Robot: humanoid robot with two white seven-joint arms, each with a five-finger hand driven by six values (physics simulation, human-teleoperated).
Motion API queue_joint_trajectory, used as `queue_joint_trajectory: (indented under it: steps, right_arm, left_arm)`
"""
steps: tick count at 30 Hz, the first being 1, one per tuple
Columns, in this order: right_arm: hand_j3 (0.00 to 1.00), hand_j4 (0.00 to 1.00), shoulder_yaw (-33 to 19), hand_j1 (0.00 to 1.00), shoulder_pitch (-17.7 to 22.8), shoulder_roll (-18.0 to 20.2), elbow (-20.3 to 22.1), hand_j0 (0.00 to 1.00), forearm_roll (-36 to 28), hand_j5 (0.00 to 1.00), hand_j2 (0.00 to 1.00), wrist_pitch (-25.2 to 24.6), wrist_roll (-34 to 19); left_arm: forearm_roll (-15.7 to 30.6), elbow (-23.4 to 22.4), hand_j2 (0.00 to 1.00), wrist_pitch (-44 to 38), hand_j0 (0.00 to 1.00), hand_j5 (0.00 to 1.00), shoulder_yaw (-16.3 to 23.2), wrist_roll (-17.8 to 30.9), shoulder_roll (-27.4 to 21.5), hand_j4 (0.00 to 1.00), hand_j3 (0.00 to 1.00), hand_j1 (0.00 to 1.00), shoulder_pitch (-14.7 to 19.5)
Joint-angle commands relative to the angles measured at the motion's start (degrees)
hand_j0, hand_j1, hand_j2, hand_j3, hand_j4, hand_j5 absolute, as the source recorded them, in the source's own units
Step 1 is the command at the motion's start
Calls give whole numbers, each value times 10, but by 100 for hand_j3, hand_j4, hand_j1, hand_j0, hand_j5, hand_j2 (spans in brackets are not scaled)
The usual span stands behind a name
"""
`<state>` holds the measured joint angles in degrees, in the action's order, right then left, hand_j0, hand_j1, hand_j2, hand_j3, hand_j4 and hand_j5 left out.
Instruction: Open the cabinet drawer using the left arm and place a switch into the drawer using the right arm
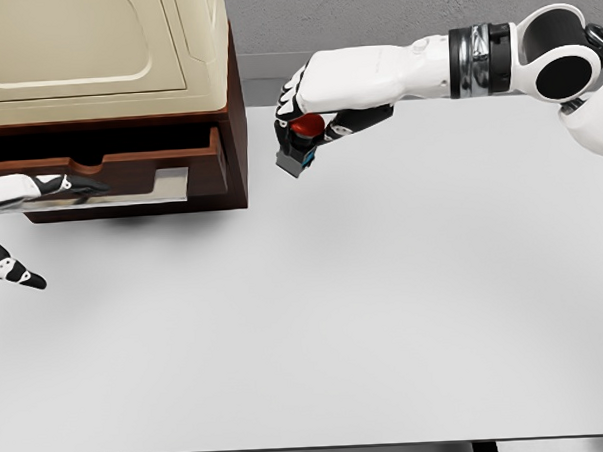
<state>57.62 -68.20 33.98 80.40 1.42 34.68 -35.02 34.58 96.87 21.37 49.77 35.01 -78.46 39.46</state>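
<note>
A bare white bench point(366, 323) filled the near ground, where the left robot hand point(21, 223) sat at the left edge with its fingers relaxed and holding nothing, one fingertip close to the metal handle point(130, 188) of the cabinet drawer point(128, 158). The drawer of the brown cabinet point(232, 119) stood pulled out toward the near side, its dark cavity showing above the front panel. At the far centre, the right robot hand point(312, 120) gripped the switch point(300, 146), a red-capped button on a dark base, holding it in the air just right of the cabinet's corner and clear of the bench. To finish well, the right arm would likely need to carry the switch left over the drawer's front lip, keep it high enough to miss the cabinet's side wall, and lower it into the cavity before letting go. The left hand should probably stay clear of that path.
</note>
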Motion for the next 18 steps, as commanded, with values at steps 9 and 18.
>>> queue_joint_trajectory:
  steps: [9, 18]
  right_arm:
    - [48, 48, -1, 48, 1, 1, -1, 48, -4, 48, 48, -1, 0]
    - [47, 47, -5, 47, 0, 1, -1, 47, -3, 47, 47, -1, 0]
  left_arm:
    - [6, -5, 100, -2, 100, 100, -1, 0, 1, 100, 100, 100, -11]
    - [14, 13, 100, 0, 100, 100, -1, 0, 0, 100, 100, 100, -17]
